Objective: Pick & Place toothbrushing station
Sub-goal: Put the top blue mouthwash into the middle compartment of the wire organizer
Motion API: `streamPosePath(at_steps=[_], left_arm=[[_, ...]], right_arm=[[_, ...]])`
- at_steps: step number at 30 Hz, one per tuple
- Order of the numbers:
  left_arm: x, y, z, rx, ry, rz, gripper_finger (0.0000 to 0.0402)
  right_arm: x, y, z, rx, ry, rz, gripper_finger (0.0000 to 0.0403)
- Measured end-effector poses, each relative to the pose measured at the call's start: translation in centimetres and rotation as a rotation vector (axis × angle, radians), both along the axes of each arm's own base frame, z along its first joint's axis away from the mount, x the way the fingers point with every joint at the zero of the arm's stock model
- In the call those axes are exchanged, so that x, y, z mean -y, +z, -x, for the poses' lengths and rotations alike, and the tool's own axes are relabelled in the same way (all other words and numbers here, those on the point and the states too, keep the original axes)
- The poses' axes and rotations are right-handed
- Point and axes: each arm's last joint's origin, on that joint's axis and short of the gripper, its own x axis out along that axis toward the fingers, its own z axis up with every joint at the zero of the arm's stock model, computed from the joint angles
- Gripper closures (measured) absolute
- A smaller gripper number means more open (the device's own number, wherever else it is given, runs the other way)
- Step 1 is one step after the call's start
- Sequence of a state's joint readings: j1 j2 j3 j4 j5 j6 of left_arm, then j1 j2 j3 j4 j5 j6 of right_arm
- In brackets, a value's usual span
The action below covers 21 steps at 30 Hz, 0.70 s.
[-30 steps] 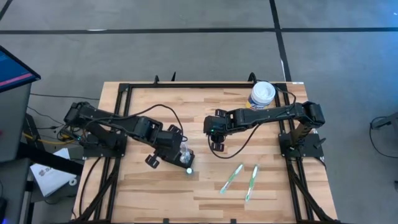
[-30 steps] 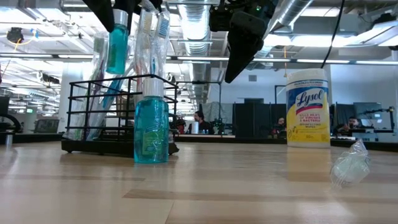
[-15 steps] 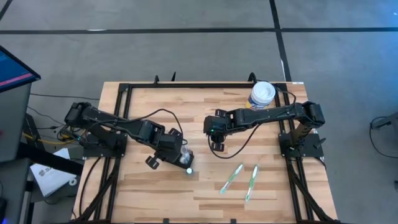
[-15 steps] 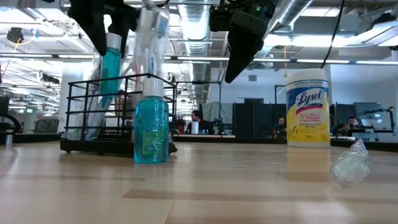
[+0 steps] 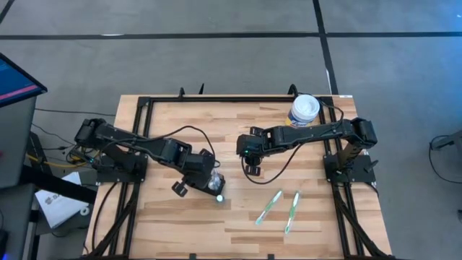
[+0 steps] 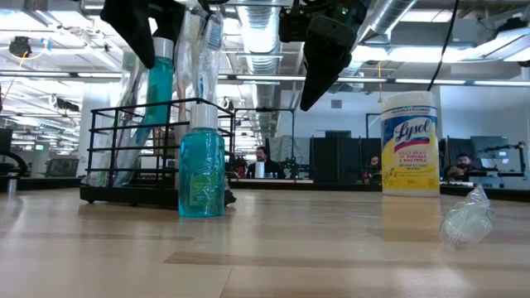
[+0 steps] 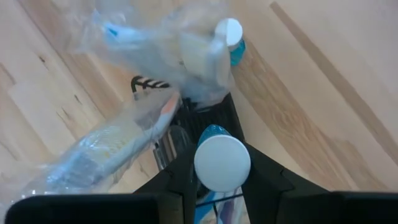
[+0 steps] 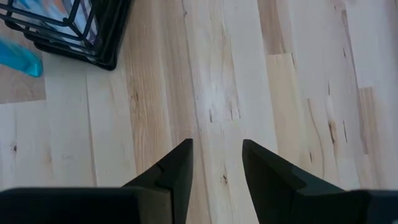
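Over the table's middle-left, my left hand (image 5: 201, 170) grips a teal tube with a round white cap (image 7: 222, 163), holding it slightly tilted, its lower end already inside the black wire toothbrushing station (image 6: 157, 153). I judge the job is lowering it straight into a free slot without snagging the crinkled clear wrappers (image 7: 155, 43) already standing inside. A blue-green bottle (image 6: 202, 170) stands just in front of the rack. My right hand (image 5: 251, 162) waits nearby, fingers apart, holding nothing.

Bare wood under the right tool (image 8: 216, 165), station (image 6: 157, 153) crowded by teal bottle (image 6: 201, 170), wrapped brushes (image 7: 118, 146)
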<state>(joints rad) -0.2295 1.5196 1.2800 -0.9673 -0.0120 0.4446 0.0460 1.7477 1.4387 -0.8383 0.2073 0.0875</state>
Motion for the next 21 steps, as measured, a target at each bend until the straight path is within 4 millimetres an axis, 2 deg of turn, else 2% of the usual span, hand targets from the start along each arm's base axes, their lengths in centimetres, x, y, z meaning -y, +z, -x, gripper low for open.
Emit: streamPosePath(at_steps=[7,14,21], left_arm=[[-0.1,0.0,-0.2,0.018,-0.003,0.031,0.0317],[-0.1,-2.5,0.0,0.007,-0.024,0.02,0.0317],[-0.3,-3.7,0.1,0.011,-0.019,0.015,0.0317]], right_arm=[[0.0,0.0,0.1,-0.006,-0.003,-0.001,0.0274],[0.0,-0.1,0.3,-0.027,-0.016,-0.006,0.0274],[0.0,-0.1,0.3,-0.027,-0.016,-0.006,0.0274]])
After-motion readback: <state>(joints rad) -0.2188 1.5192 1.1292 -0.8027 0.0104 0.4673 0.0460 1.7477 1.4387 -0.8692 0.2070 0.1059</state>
